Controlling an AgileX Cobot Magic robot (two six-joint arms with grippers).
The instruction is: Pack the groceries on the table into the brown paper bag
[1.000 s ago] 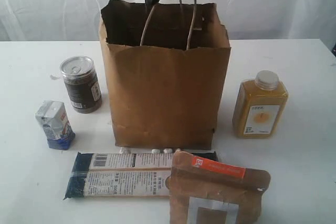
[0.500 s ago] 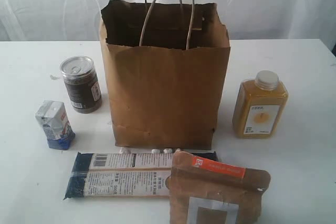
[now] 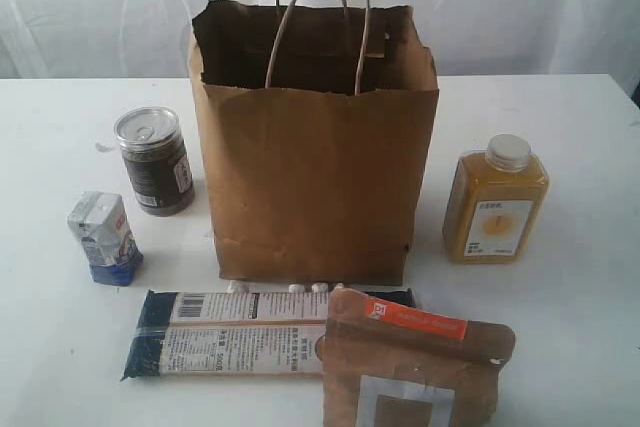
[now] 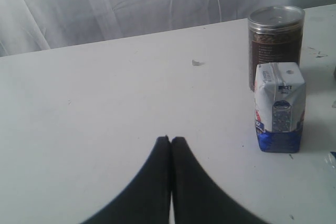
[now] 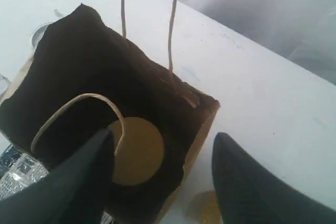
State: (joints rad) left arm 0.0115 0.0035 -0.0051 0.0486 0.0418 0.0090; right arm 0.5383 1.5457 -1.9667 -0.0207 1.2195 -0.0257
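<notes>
**Left wrist view.** The fingers (image 4: 155, 182) of the left gripper (image 4: 170, 139) are pressed together tip to tip, with nothing between them, over bare table (image 4: 105, 103). The small white-blue carton (image 4: 278, 108) stands upright near them. The dark can (image 4: 275, 45) stands just beyond it.

**Right wrist view.** The fingers (image 5: 73, 182) of the right gripper (image 5: 163, 135) stand apart and clamp nothing. They hang over the open mouth of the brown paper bag (image 5: 79, 61). The gold-lidded clear jar (image 5: 139, 150) sits inside the bag. Only its lid shows, and the body is probably lost in shadow.

**Exterior view.** The bag (image 3: 315, 177) stands upright at the centre. The can (image 3: 155, 162) is to its left, with the carton (image 3: 103, 237) nearer. The orange juice bottle (image 3: 495, 202) stands to its right. The long dark-blue packet (image 3: 230, 332) lies flat on the near side. The brown pouch with orange strip (image 3: 410, 367) overlaps the packet's right end.

**Change.** One second ago a dark arm section showed above the bag handles. It is now out of this view. The groceries on the table have not shifted.
</notes>
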